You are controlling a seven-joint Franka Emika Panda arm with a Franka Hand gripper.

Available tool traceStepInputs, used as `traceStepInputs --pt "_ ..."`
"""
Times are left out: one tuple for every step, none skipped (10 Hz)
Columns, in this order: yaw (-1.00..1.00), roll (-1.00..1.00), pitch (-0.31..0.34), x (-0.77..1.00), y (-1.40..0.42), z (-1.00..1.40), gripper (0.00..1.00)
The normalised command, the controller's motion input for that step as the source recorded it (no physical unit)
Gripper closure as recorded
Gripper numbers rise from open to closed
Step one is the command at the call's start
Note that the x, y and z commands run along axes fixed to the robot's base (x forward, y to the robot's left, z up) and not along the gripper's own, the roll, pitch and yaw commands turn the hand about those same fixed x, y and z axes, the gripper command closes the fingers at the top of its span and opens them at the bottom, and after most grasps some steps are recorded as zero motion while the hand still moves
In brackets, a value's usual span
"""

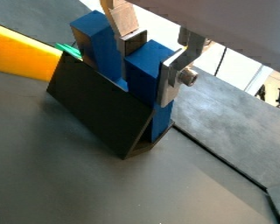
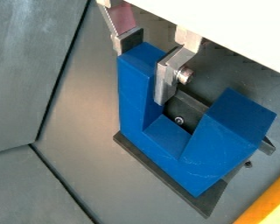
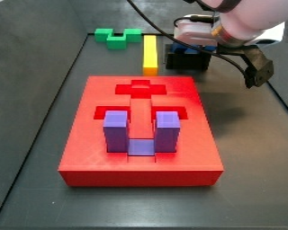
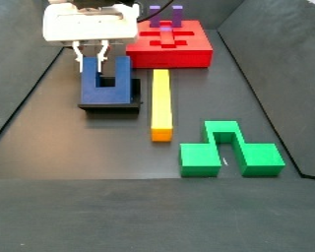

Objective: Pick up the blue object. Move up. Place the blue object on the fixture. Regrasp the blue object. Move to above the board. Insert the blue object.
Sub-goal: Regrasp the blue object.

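- Hand [image 4: 92,57] hangs over the fixture [image 4: 107,102] at about 10 o'clock in a side view, its white body above and two silver fingers [image 4: 78,54] reaching down.
- In both wrist views the fingers straddle one prong of the blue object [image 1: 113,54]; one silver finger [image 2: 170,79] lies flat against the prong's side, the other sits on the far side with its dark pad close to the plastic.
- Whether the pads press the prong or merely stand just beside it, I cannot tell from these views.
- The blue object [image 2: 184,122] stands upright in the fixture, prongs up, base down in the black holder.
- The fixture [image 1: 101,109] shows in a wrist view as a dark sloping block with the blue piece rising out of its top.
- A yellow bar [image 4: 160,100] lies on the worktop [image 4: 94,157] just beside the fixture, at its 3 o'clock in that side view.
- A green block [image 4: 227,150] rests near 5 o'clock, apart from the bar.
- The board [image 3: 140,130] fills the middle of a side view, a lilac U-shaped block [image 3: 137,133] seated in a cut-out of it, prongs up.
- In that side view the hand [image 3: 189,40] and the blue object [image 3: 185,59] sit at about 1 o'clock, beyond the board.
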Motion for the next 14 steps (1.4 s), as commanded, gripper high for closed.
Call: traceStepInputs --pt "0.0 0.0 0.0 0.0 0.0 0.0 1.0" --pt "0.0 0.0 0.0 0.0 0.0 0.0 1.0" --pt "0.0 0.0 0.0 0.0 0.0 0.0 1.0" --pt "0.0 0.0 0.0 0.0 0.0 0.0 1.0" --pt "0.0 0.0 0.0 0.0 0.0 0.0 1.0" --pt "0.0 0.0 0.0 0.0 0.0 0.0 1.0" --pt "0.0 0.0 0.0 0.0 0.0 0.0 1.0" --pt "0.0 0.0 0.0 0.0 0.0 0.0 1.0" --pt "0.0 0.0 0.0 0.0 0.0 0.0 1.0" --pt "0.0 0.0 0.0 0.0 0.0 0.0 1.0" --pt "0.0 0.0 0.0 0.0 0.0 0.0 1.0" --pt "0.0 0.0 0.0 0.0 0.0 0.0 1.0" --pt "0.0 0.0 0.0 0.0 0.0 0.0 1.0" --pt "0.0 0.0 0.0 0.0 0.0 0.0 1.0"
